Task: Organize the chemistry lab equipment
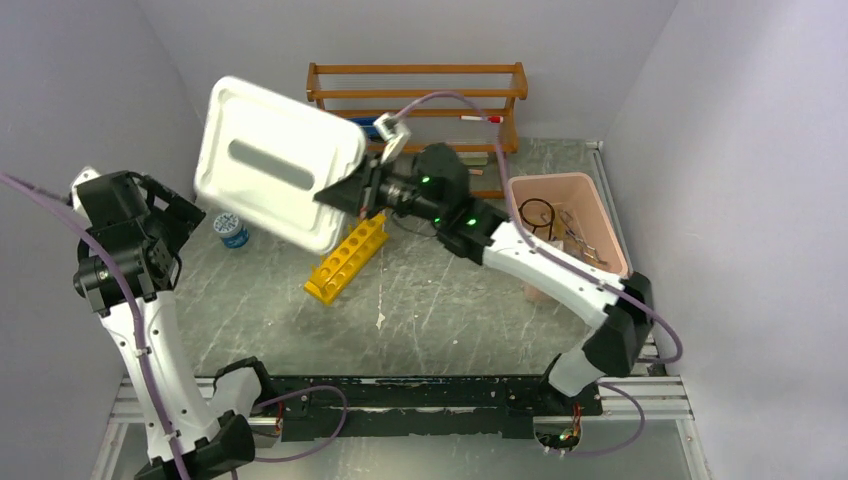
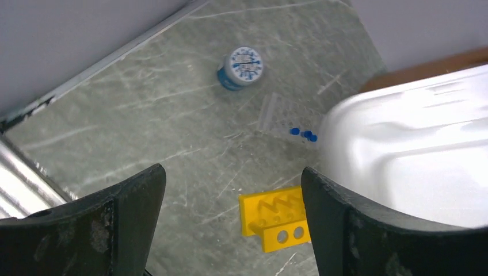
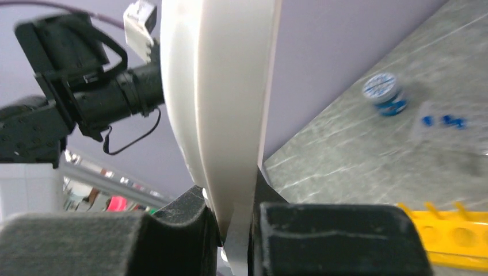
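Note:
My right gripper (image 1: pixel 345 195) (image 3: pixel 236 213) is shut on the rim of a white plastic tray (image 1: pixel 275 165) (image 3: pixel 221 86), which it holds tilted up in the air over the table's far left. Just below the tray, a yellow holed test-tube rack (image 1: pixel 347 258) (image 2: pixel 270 215) (image 3: pixel 454 233) lies on the table. A clear bag with blue-capped tubes (image 2: pixel 288 118) (image 3: pixel 446 122) lies beside a small blue-and-white jar (image 1: pixel 231 229) (image 2: pixel 241 68) (image 3: pixel 384 94). My left gripper (image 1: pixel 170 215) (image 2: pixel 233 184) hangs open and empty, well above the table at the left.
A pink bin (image 1: pixel 560 180) at the right holds a black ring and other small items. The wooden shelf rack (image 1: pixel 420 95) stands at the back wall with a red-capped marker (image 1: pixel 480 118) on it. Grey walls close in left and right.

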Action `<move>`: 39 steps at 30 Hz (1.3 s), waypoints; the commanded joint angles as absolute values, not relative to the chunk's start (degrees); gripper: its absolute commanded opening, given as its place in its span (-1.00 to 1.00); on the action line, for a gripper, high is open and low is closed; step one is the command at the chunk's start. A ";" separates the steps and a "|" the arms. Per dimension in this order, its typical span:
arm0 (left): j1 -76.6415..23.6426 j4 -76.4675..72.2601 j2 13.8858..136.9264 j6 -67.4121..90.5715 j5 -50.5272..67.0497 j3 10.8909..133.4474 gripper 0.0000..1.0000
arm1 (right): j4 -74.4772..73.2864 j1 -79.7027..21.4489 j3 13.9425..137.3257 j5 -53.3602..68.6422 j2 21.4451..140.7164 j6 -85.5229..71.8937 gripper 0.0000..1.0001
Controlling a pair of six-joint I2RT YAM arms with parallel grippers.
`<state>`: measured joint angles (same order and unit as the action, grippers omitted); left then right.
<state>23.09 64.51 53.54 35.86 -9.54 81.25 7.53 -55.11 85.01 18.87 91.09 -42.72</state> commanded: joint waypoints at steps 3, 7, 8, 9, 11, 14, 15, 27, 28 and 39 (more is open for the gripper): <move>18.55 52.37 57.93 21.02 12.94 80.16 0.65 | 5.08 -44.03 80.37 12.12 79.40 -42.48 -1.00; 15.50 47.03 62.06 18.17 27.82 79.76 0.52 | -0.27 -36.25 77.07 5.48 72.03 -44.12 -1.00; 14.38 46.95 63.34 17.56 29.31 80.60 0.53 | -2.37 -34.63 76.40 3.31 70.26 -44.70 -1.00; 13.23 46.87 64.46 17.04 29.91 81.71 0.53 | -5.00 -32.71 75.79 1.12 68.66 -45.29 -1.00; 11.22 46.65 66.15 16.34 29.80 84.48 0.53 | -7.65 -29.04 73.98 -0.58 65.80 -46.33 -1.00; 8.36 44.69 69.18 16.10 34.14 88.03 0.50 | -13.99 -23.44 72.57 -3.08 63.06 -49.56 -1.00; 6.96 43.01 69.92 16.77 36.63 88.36 0.49 | -16.17 -21.68 71.87 -3.60 62.32 -50.90 -1.00; -13.05 26.94 76.67 21.74 44.69 91.78 0.48 | -29.10 -13.93 58.32 -8.47 47.69 -55.15 -1.00; -15.28 25.19 77.27 22.62 44.65 91.35 0.48 | -29.84 -13.75 57.79 -9.46 46.93 -55.93 -1.00; -36.86 15.31 90.90 27.08 34.32 92.07 0.67 | -25.03 -7.00 54.08 -6.05 49.43 -57.06 -1.00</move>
